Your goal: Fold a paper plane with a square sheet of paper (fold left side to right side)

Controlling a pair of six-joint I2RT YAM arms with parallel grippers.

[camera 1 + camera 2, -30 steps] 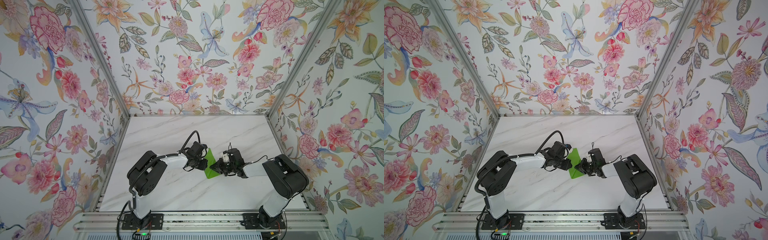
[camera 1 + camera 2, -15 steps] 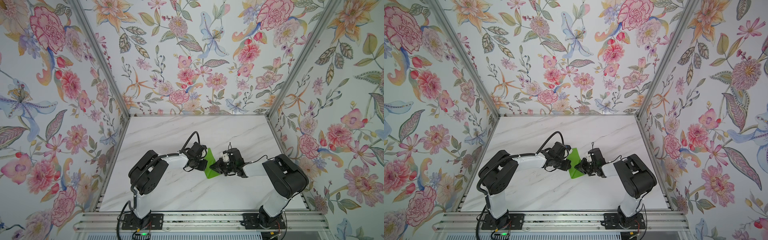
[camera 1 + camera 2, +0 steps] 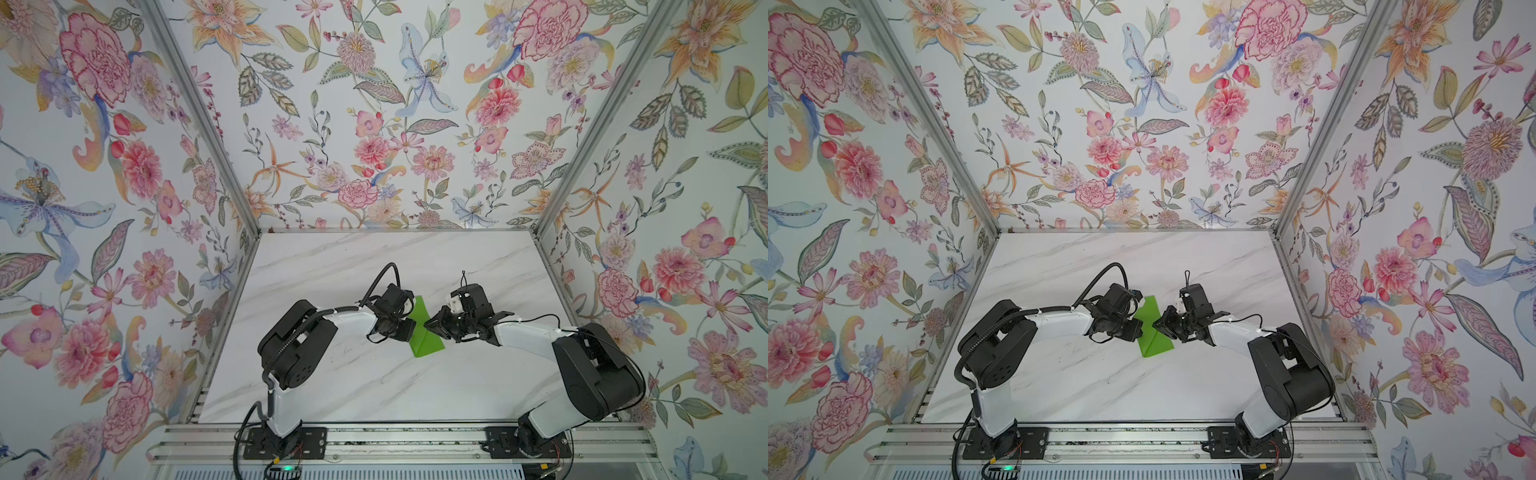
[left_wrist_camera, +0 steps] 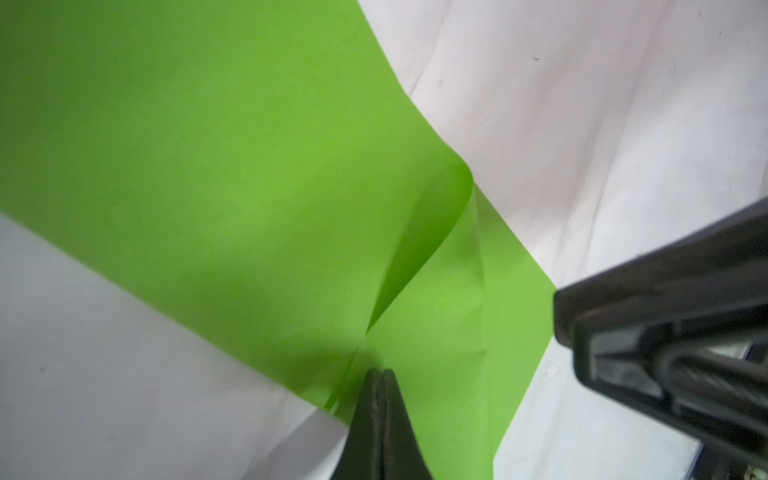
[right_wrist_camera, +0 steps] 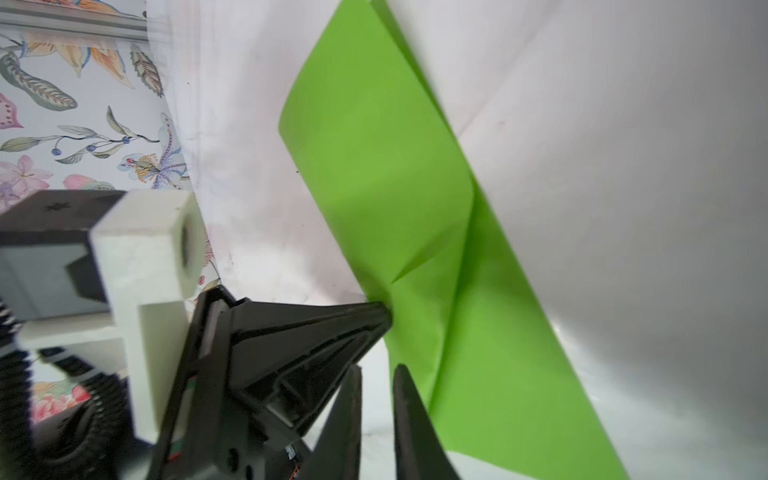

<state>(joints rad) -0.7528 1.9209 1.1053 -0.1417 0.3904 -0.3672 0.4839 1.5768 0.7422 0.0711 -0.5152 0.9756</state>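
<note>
In both top views the square sheet of paper [image 3: 426,343] [image 3: 1152,336] lies on the white table [image 3: 374,386], about in the middle. The paper is bright green and folded. It looks thin at the far end and wider at the near end, and a line crosses it where one part lies over another. The left fingers [image 3: 406,330] [image 3: 1136,330] are right at the paper's left edge. The right fingers [image 3: 433,326] [image 3: 1163,326] are right at its right edge. From up here I cannot tell if the fingers are apart or together.

In the left wrist view the paper [image 4: 249,187] fills much of the picture. It is smooth and plain. One flap [image 4: 432,232] stands up a little and curls over, with a dark pocket under it. Thin fold lines run near the flap. The left fingers [image 4: 380,399] are pressed tight together. Their tips touch the paper close to its edge. I cannot tell if any paper is pinched between them. The right fingers [image 4: 648,332] are just beside the paper's other edge.

In the right wrist view the paper [image 5: 395,166] is a long green strip with a second layer along one side. It has a small wrinkle where the tip of the left fingers [image 5: 332,328] meets its edge. The right fingers [image 5: 405,395] are a little apart, and bare table shows between them. They hold nothing. One of them is in front of the paper's edge.
</note>
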